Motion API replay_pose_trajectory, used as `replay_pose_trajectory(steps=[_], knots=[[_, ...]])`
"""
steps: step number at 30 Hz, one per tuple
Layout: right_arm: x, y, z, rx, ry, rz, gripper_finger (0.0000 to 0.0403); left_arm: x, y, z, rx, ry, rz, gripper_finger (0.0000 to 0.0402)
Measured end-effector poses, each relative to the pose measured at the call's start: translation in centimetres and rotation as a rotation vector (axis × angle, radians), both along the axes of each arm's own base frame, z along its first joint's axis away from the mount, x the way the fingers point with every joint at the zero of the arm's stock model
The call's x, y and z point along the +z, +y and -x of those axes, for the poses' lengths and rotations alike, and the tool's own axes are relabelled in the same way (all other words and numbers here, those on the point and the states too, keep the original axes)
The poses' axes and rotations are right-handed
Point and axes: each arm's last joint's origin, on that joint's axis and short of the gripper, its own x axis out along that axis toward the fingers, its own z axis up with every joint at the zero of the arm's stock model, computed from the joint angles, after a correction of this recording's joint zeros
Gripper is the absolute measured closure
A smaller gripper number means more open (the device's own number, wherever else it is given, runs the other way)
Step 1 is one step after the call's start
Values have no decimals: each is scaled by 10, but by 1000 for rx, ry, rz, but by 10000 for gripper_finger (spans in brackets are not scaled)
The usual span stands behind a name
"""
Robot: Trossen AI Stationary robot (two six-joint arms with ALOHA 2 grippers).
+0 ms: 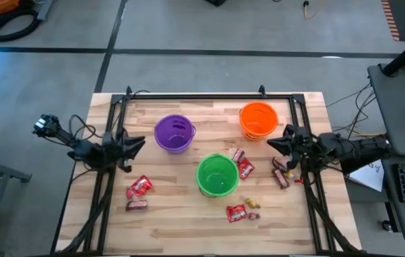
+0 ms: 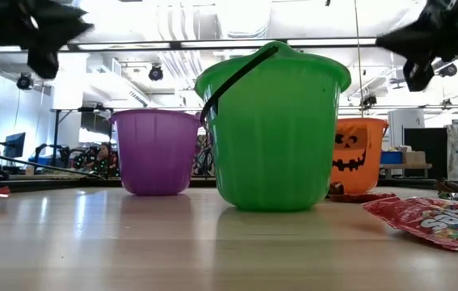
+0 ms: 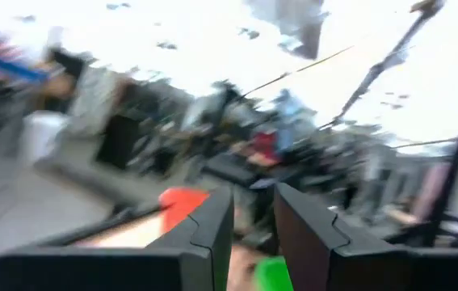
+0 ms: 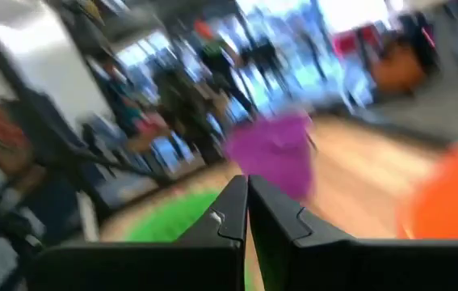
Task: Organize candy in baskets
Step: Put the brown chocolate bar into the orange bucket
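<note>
Three buckets stand upright on the wooden table: purple [image 1: 173, 133], orange [image 1: 259, 119] and green [image 1: 217, 175], the green one nearest in the low view [image 2: 273, 125]. Candy lies loose on the wood. A red packet [image 1: 139, 186] and a brown bar [image 1: 136, 205] lie near the left side. A red packet and a brown bar lie right of the green bucket, brown bars [image 1: 281, 173] farther right. Another red packet [image 1: 236, 213] and yellow pieces [image 1: 251, 205] lie near the front. My left gripper [image 1: 136, 145] [image 3: 253, 234] hovers left of the purple bucket, open a little and empty. My right gripper [image 1: 272, 143] [image 4: 247, 212] hovers below the orange bucket, shut and empty.
A black frame [image 1: 202, 96] runs along the table's far edge and down both sides under the arms. Bare wood [image 1: 181, 221] lies along the near edge. In the low view a red packet [image 2: 434, 220] lies close at the right.
</note>
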Motion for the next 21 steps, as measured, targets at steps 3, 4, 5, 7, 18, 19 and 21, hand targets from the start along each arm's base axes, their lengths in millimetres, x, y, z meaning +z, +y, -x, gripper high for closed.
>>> replay_pose_trajectory(steps=[3,4,5,7,18,19,21], knots=[[6,-1,0,-45,196,-104,394,8,0,4,-39,-84,-53,325],[9,-1,-1,-58,253,-142,394,10,1,5,-40,-106,-55,325],[12,-1,-1,-73,306,-181,394,12,1,6,-37,-128,-46,325],[15,0,-1,-112,426,-261,394,15,3,8,-34,-162,-24,325],[10,13,-43,-90,947,-527,394,12,0,4,-87,-157,65,325],[9,14,-46,-74,972,-557,394,10,0,3,-99,-149,84,325],[8,18,-51,-45,1037,-613,394,8,-2,0,-112,-132,102,325]])
